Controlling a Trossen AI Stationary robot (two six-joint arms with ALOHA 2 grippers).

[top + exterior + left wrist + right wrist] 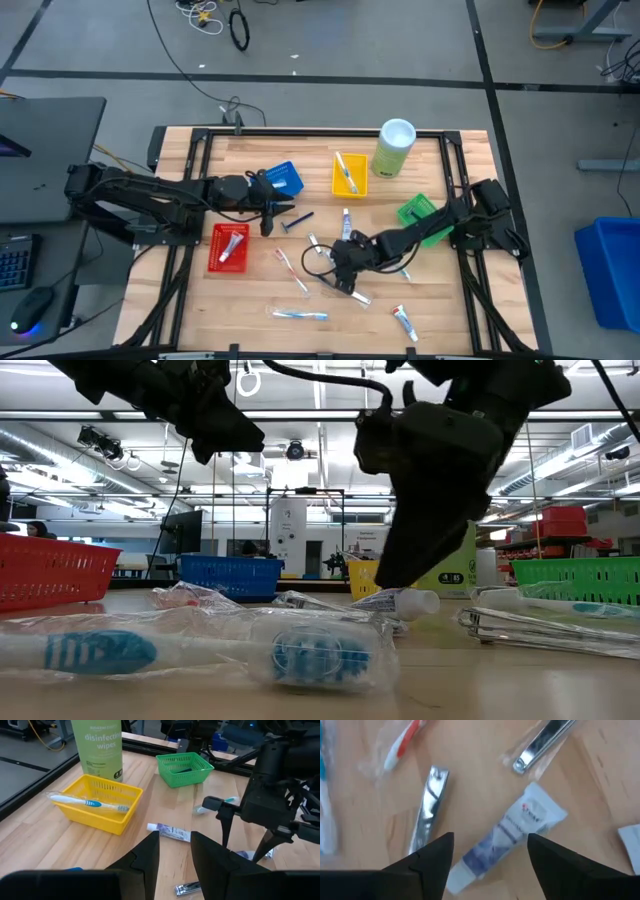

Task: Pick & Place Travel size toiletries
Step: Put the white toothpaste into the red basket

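My right gripper point(490, 839) is open and low over the table's near middle point(341, 268). Its fingers stand on either side of a white mini tube with blue marks point(512, 832), which lies flat on the wood point(400, 602); I see no touch. Two metal nail clippers point(429, 802) point(545, 742) and an orange toothbrush point(400, 745) lie beside it. My left gripper point(278, 213) hovers open next to the blue tray point(283, 180), with the dark razor point(297, 221) just right of it. In its wrist view the fingers point(150, 855) point toward another tube point(170, 832).
The red tray point(230, 247) holds a tube and the yellow tray point(349, 173) a toothbrush. The green tray point(425, 215) sits under my right arm. The pale-green wipes canister point(394, 148) stands at the far edge. Toothbrushes point(300, 315) point(292, 270) and a tube point(404, 320) lie near the front.
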